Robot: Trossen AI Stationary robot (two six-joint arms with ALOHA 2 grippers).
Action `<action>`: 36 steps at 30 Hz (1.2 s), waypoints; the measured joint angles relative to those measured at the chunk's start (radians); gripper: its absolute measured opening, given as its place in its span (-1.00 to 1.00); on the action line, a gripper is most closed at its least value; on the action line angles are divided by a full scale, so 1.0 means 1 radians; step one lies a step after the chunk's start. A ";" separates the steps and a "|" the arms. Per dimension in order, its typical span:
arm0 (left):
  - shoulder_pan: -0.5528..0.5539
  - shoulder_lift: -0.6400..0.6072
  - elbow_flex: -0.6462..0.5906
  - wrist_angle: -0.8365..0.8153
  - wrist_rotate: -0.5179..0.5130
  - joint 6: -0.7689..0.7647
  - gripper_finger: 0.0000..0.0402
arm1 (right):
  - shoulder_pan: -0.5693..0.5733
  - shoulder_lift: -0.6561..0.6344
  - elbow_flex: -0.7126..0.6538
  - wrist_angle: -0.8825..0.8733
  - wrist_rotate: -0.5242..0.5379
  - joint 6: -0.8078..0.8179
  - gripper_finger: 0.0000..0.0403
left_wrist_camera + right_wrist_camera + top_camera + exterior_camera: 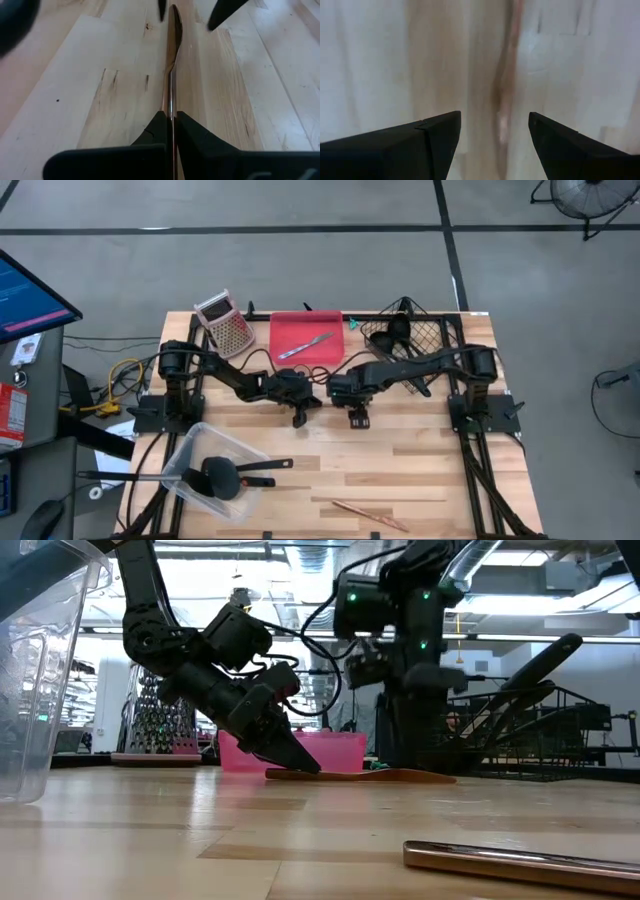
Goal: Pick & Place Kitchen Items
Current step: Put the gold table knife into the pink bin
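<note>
A thin copper-coloured utensil (370, 776) lies on the wooden table (420, 470) between my two grippers. My left gripper (297, 762) is shut on one end of it. My right gripper (494, 131) is open over the other end. Its two fingers stand on either side of the piece (502, 100), and I see no touch. They also show beyond the piece's far end in the left wrist view (222, 12). A second copper piece (365, 513) lies near the table's front edge. My left gripper pinches the copper utensil's near end (171, 112) between its two fingers. The fingers slant down from the table's left side and lie along the piece. The piece runs straight away from the fingers, and its far part (175, 30) lies on the table.
A clear plastic tub (190, 455) holding black utensils stands at the near left. At the back are a metal grater with a pink top (225, 323), a red tray (290, 330) with a silver piece (305, 346), and a wire basket (430, 340) with black utensils.
</note>
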 joint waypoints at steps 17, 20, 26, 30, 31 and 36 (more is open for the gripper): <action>0.001 0.000 0.000 0.016 -0.008 0.002 -1.00 | 0.001 0.072 0.002 0.113 0.087 0.000 -0.92; 0.001 -0.023 0.000 0.010 -0.009 0.003 -0.99 | 0.002 0.072 0.002 0.119 0.073 0.010 -0.95; 0.001 -0.102 -0.005 -0.035 -0.036 0.028 -0.98 | -0.001 0.072 0.004 0.137 0.068 0.031 -0.98; 0.010 -0.169 -0.005 -0.055 -0.043 0.029 -0.98 | -0.001 0.065 0.000 0.122 0.062 0.034 -0.99; 0.013 -0.189 -0.005 -0.064 -0.042 0.027 -0.97 | -0.002 0.060 -0.001 0.111 0.062 0.033 -0.99; 0.031 -0.326 0.001 -0.123 -0.035 0.029 -0.82 | -0.009 0.031 0.002 0.105 0.061 0.029 -0.99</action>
